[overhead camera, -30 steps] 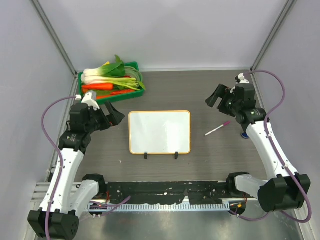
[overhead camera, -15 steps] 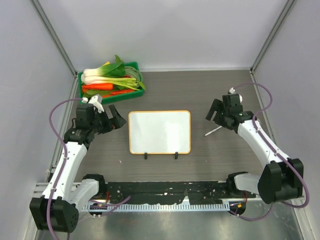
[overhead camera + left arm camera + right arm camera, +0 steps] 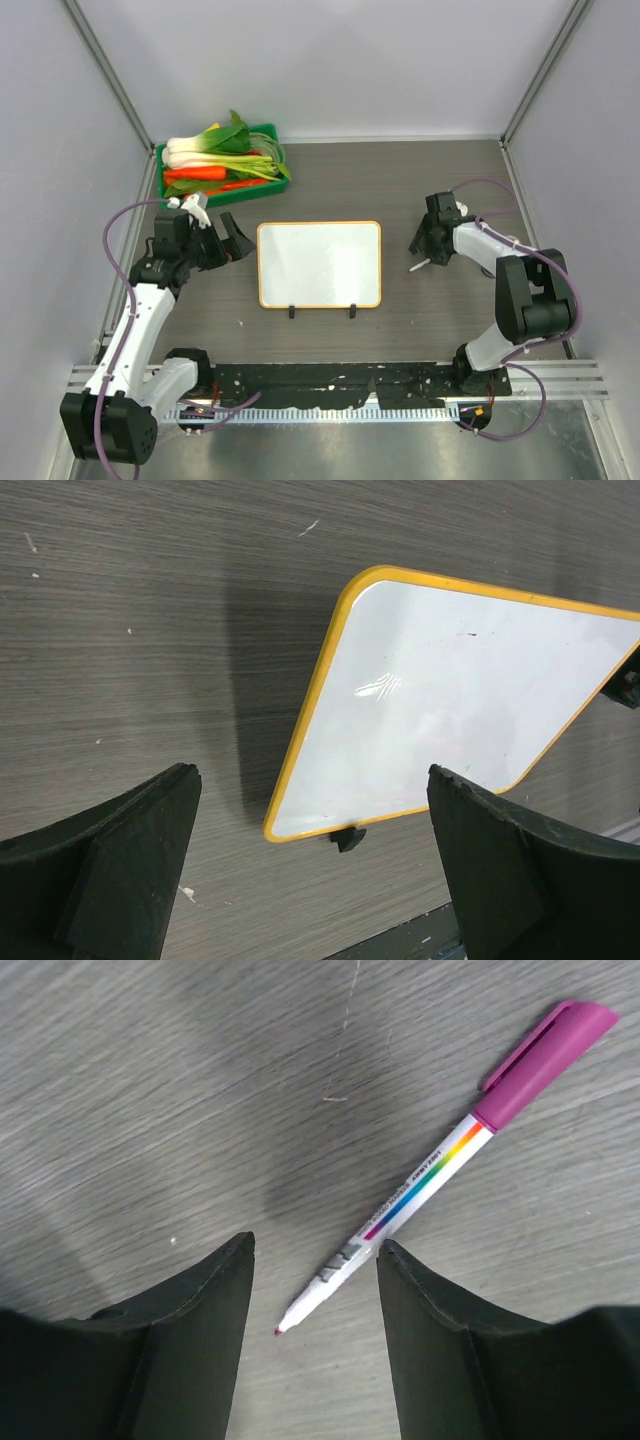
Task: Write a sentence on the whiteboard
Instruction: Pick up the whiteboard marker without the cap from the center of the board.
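The whiteboard (image 3: 320, 262), glossy white in an orange-yellow frame with two black feet on its near edge, lies flat mid-table. It also shows in the left wrist view (image 3: 460, 700). No sentence is on it; the board is blank. A white marker (image 3: 420, 1175) with a rainbow stripe and a magenta cap on its back end lies right of the board, its tip bare. My right gripper (image 3: 425, 245) is open and low over it; the fingers straddle the tip end (image 3: 315, 1245) without touching. My left gripper (image 3: 232, 240) is open and empty beside the board's left edge (image 3: 312, 775).
A green tray (image 3: 282, 160) of toy vegetables stands at the back left. A black rail (image 3: 330, 385) runs along the near edge. Grey walls close in the left, right and back.
My right gripper has swung left and down from above the marker until its open fingers straddle it. My left gripper has shifted slightly towards the board's left edge.
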`<state>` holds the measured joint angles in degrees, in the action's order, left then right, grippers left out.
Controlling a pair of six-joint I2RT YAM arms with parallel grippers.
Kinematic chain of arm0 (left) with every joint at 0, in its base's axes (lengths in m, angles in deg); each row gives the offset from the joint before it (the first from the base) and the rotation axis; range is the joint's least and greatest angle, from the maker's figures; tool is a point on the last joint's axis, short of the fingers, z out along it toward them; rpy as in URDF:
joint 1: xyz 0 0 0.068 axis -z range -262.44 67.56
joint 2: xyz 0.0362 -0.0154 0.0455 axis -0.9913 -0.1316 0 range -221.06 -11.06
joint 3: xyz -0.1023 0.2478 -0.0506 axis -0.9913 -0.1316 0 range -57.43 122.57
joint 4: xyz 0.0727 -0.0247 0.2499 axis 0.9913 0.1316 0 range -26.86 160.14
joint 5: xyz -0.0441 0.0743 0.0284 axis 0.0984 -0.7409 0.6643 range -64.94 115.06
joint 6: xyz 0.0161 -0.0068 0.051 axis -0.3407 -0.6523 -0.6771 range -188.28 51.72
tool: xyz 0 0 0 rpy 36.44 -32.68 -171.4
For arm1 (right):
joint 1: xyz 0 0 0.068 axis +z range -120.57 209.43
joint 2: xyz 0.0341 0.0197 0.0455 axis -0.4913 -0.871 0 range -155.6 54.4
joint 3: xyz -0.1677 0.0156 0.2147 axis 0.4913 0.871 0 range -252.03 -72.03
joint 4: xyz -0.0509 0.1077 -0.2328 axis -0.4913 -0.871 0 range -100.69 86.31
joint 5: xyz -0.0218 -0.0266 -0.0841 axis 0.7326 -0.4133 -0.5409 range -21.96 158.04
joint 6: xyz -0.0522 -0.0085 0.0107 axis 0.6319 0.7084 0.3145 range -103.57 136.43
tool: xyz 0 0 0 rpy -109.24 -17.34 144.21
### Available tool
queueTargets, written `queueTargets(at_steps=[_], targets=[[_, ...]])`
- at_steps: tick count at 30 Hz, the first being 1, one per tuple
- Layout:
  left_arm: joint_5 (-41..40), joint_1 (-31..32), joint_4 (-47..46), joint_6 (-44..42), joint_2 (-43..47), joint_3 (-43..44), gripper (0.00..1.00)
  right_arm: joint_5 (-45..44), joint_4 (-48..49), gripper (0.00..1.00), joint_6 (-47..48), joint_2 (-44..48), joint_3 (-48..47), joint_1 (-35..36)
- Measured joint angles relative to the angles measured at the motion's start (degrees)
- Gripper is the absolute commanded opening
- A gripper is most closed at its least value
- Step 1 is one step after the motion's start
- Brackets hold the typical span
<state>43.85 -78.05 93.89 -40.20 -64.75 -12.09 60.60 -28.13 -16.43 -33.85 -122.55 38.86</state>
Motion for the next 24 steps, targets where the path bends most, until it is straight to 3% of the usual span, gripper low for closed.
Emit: queueTargets(at_steps=[3, 5, 8, 9, 18, 24], targets=[[0.50, 0.00, 0.00, 0.02, 0.00, -0.20, 1.00, -0.17, 0.76, 0.51, -0.35, -3.41, -0.09, 0.00], [0.57, 0.00, -0.02, 0.00, 0.00, -0.20, 1.00, -0.20, 2.12, 0.37, -0.50, -3.65, -0.39, 0.00], [0.76, 0.00, -0.02, 0.00, -0.02, -0.20, 1.00, -0.48, 3.06, 0.05, -0.48, -4.39, -0.31, 0.00], [0.79, 0.00, -0.02, 0.00, 0.00, -0.20, 1.00, -0.68, 3.63, 0.01, -0.63, -4.55, -0.17, 0.00], [1.31, 0.00, 1.18, -1.84, -0.04, 0.42, 1.00, -0.63, 5.95, 0.01, -0.07, -3.21, 1.11, 0.00], [3.13, 0.00, 2.97, -3.28, 0.04, 4.96, 1.00, 0.00, 2.43, 0.01, 2.36, 8.15, 0.59, 0.00]])
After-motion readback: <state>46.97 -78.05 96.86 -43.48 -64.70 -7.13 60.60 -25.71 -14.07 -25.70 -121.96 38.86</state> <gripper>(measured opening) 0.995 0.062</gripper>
